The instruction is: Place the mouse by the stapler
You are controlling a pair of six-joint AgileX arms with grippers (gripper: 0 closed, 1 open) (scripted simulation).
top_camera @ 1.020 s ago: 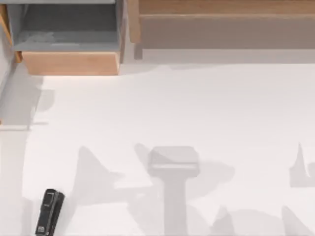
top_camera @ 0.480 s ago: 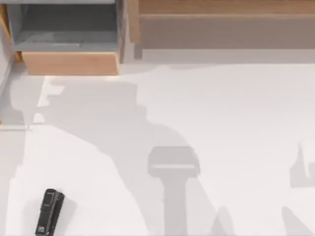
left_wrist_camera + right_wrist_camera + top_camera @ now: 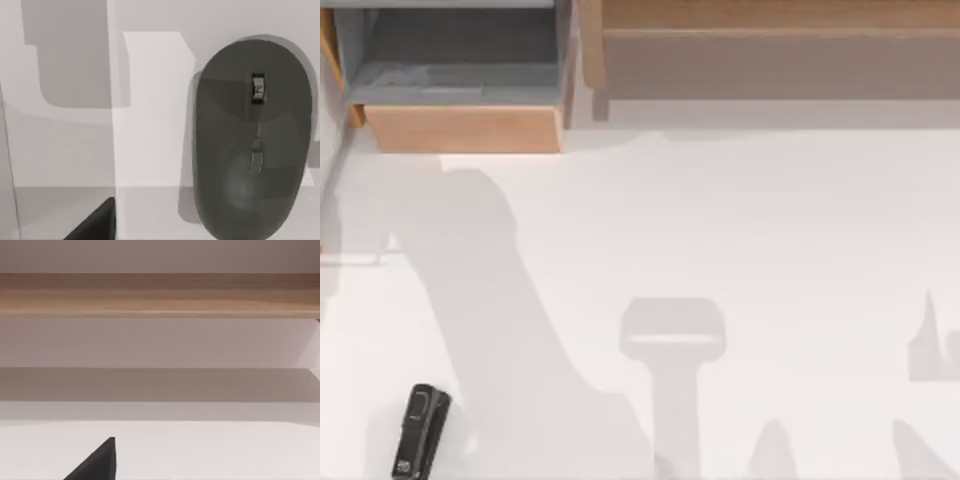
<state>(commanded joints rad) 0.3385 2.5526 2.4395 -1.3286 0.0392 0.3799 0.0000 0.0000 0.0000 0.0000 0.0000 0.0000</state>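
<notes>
- White bench (image 3: 740, 220) fills the top view, with an open wooden drawer (image 3: 460, 90) at the back left and a wooden shelf (image 3: 770, 40) along the back.
- Since a second ago, the broad arm shadow has swung from the bench's middle towards the drawer at the left.
- I judge the left arm has travelled over to the mouse.
- Left wrist view looks straight down on the mouse (image 3: 252, 140), lying flat on a white surface; one dark fingertip (image 3: 95, 225) of the left hand peeks in, so I cannot tell its opening.
- Stapler (image 3: 420, 430) has stayed put at the front left.
- Right hand: one fingertip (image 3: 95, 462) visible, facing the shelf; opening unknown.
</notes>
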